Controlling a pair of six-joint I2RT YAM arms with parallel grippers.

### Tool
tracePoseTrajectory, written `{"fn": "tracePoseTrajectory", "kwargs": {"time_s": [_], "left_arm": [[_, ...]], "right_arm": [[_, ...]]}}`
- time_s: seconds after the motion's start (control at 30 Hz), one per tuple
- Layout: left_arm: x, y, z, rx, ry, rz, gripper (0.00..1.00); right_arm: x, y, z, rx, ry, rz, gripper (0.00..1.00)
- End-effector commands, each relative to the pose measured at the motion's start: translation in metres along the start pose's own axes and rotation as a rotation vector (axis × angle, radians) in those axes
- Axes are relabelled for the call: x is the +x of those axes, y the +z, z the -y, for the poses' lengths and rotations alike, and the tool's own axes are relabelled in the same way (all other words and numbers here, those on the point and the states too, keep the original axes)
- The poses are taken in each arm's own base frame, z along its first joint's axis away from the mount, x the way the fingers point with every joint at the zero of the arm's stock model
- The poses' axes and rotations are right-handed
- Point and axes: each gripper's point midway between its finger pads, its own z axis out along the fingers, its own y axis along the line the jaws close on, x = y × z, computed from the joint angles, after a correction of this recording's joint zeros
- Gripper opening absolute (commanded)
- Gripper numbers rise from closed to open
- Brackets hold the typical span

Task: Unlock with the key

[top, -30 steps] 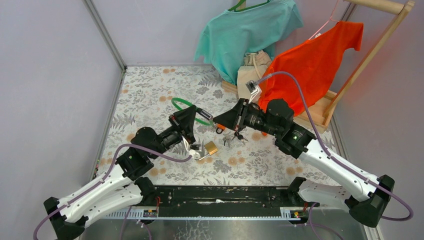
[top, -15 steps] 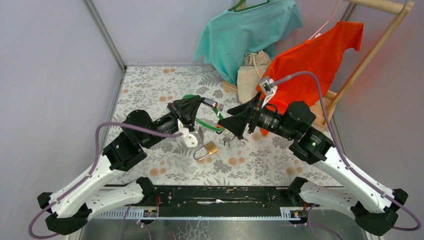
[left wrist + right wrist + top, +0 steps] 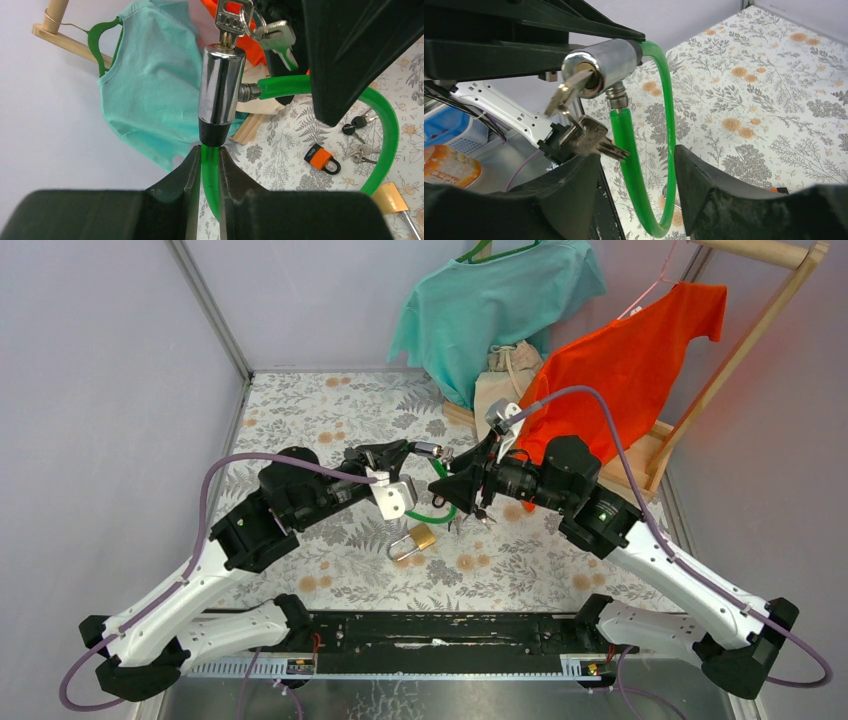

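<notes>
The left end effector [image 3: 209,155] is pinched tight on the green cable [image 3: 280,86], just under the shiny lock barrel [image 3: 221,85], holding it up above the bench [image 3: 300,410]. The key [image 3: 566,92] sticks in the barrel's end, spare keys [image 3: 591,140] hanging from it. The barrel's long way points at the right end effector [image 3: 634,157], the nearer one to the key. Its jaws stand wide and hold nothing; the key sits up and left of them. I think it must reach there, then pinch the key.
</notes>
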Motion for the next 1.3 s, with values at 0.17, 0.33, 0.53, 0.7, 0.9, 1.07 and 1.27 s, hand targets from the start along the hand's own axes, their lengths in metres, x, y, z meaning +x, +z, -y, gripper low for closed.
{"fn": "tracePoseTrajectory", "kwargs": {"time_s": [0.17,0.33,0.53,0.7,0.9,1.07,1.27], "left_arm": [[-0.03,-0.013,-0.032,-0.1,-0.069,0.076,0.0],[-0.036,-0.018,-0.006,0.035,-0.206,0.087,0.37],[-0.028,-0.021,0.033,0.229,-0.306,0.009,0.52],[-0.024,-0.019,0.061,0.392,-0.334,-0.045,0.53],[-0.019,-0.014,0.076,0.495,-0.37,-0.108,0.52],[-0.011,-0.019,0.079,0.523,-0.361,-0.152,0.28],[-0.004,-0.031,0.075,0.523,-0.372,-0.178,0.03]], "right_arm": [[-0.024,0.014,-0.011,-0.006,-0.122,0.078,0.03],[-0.029,0.007,-0.021,-0.045,-0.179,0.09,0.0],[-0.014,0.002,-0.032,-0.11,-0.188,-0.007,0.0],[-0.004,0.004,-0.045,-0.188,-0.171,-0.085,0.0],[0.014,0.008,-0.054,-0.229,-0.16,-0.163,0.0],[0.014,0.003,-0.049,-0.192,-0.162,-0.143,0.0],[0.02,-0.014,-0.044,-0.151,-0.17,-0.132,0.0]]}}
